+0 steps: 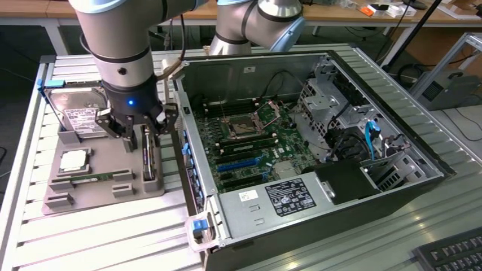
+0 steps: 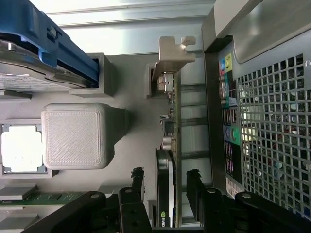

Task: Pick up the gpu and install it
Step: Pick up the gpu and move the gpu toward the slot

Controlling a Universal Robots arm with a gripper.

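Grey printed tray w/ gpu upright on its long edge, in slot along tray edge nearest PC case. Gripper spread wide, straddling gpu, one finger each side, small gaps, no grip.

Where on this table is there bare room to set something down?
Bare grey slatted table lies at the exterior view's lower left, bordered by the grey plastic parts holder and the open black computer case. Crowded: the holder's case-side edge, where open jaws straddle the upright thin black gpu card.
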